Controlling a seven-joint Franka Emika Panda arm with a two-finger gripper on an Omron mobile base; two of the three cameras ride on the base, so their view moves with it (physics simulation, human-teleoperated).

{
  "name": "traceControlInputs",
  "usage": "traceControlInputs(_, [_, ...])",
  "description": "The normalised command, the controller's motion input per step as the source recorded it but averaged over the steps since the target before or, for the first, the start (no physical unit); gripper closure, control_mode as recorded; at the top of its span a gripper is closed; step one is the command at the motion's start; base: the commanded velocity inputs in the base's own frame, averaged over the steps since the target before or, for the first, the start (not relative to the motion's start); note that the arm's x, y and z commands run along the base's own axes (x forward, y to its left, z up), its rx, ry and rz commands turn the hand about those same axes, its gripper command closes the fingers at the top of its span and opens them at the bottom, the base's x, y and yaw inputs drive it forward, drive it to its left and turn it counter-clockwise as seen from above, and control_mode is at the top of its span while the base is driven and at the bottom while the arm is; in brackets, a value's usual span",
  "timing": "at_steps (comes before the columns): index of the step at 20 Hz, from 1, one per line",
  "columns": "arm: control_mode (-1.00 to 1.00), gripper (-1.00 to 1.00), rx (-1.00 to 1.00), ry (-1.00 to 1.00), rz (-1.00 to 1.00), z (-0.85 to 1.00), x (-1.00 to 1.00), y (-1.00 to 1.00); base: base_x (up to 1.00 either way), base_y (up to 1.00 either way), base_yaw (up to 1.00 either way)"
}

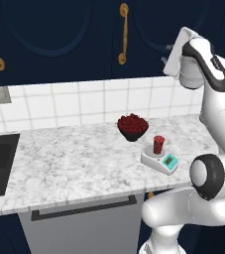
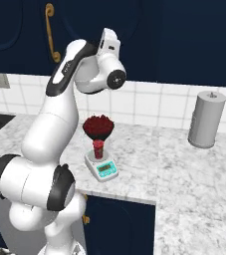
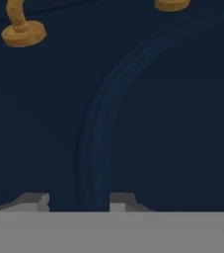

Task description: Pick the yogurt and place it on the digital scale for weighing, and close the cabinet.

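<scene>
Yogurt (image 1: pixel 158 144) sits on the digital scale (image 1: pixel 159 161), so that's done. My gripper (image 3: pixel 79 200), jaws apart holding nothing, faces the cabinet (image 3: pixel 148 108) door, which looks closed.

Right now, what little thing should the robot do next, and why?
Probably press the cabinet door gently forward, to make sure it is closed. The yogurt already stands on the digital scale, and the empty, open gripper sits right at the navy door.
</scene>
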Motion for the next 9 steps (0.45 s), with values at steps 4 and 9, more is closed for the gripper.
traceControlInputs(4, [-1.00,-1.00,-0.04,0.03,-0.10,-0.65,0.27,-0.09,0.00,0.00,0.00])
traceControlInputs(9, [-1.00,-1.00,-0.03,0.06,-0.06,-1.00,0.15,-0.15,0.00,0.00,0.00])
